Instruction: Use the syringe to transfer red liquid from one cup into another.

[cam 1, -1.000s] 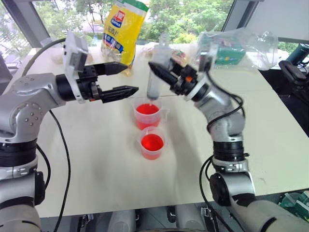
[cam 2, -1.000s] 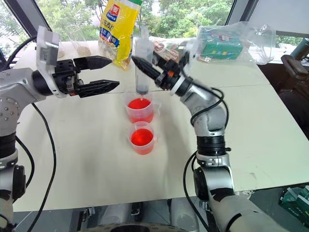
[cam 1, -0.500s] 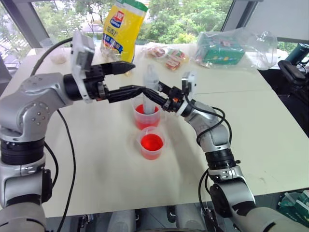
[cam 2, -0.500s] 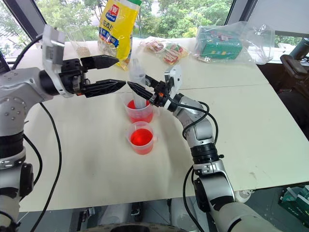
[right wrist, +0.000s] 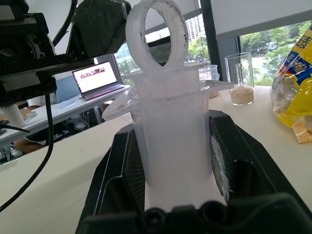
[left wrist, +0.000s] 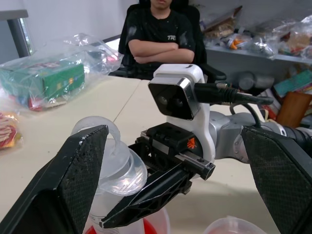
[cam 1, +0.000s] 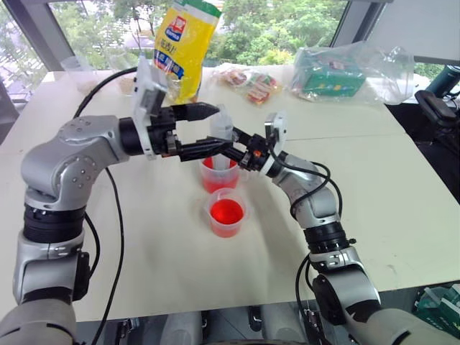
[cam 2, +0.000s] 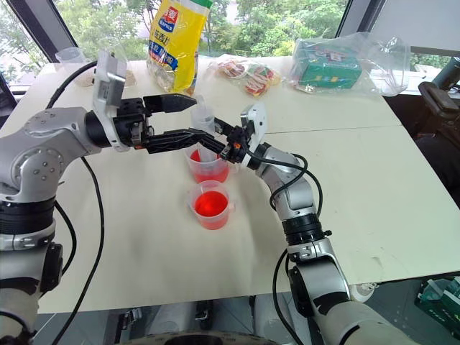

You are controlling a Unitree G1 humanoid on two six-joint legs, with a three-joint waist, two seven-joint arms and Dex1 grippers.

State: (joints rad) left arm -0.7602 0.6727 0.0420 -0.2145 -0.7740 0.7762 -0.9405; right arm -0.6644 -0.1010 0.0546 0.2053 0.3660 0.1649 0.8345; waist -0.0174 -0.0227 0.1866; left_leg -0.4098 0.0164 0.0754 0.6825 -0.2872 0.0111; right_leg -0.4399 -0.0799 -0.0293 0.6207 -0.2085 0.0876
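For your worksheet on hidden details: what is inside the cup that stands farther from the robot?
Red liquid fills the farther cup, and the syringe, held by the right gripper, stands in it. Its tip is hidden below the rim.

No legible text; blurred print on the yellow bag (cam 1: pixel 185 43) and green box (cam 1: pixel 332 77)

Red liquid (cam 1: pixel 226 213) — yellow bag (cam 1: pixel 183 44)

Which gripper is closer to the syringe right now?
Right. The right gripper is shut on the syringe barrel, upright in the far cup. The left gripper is open, its fingertips just short of the plunger, not touching.
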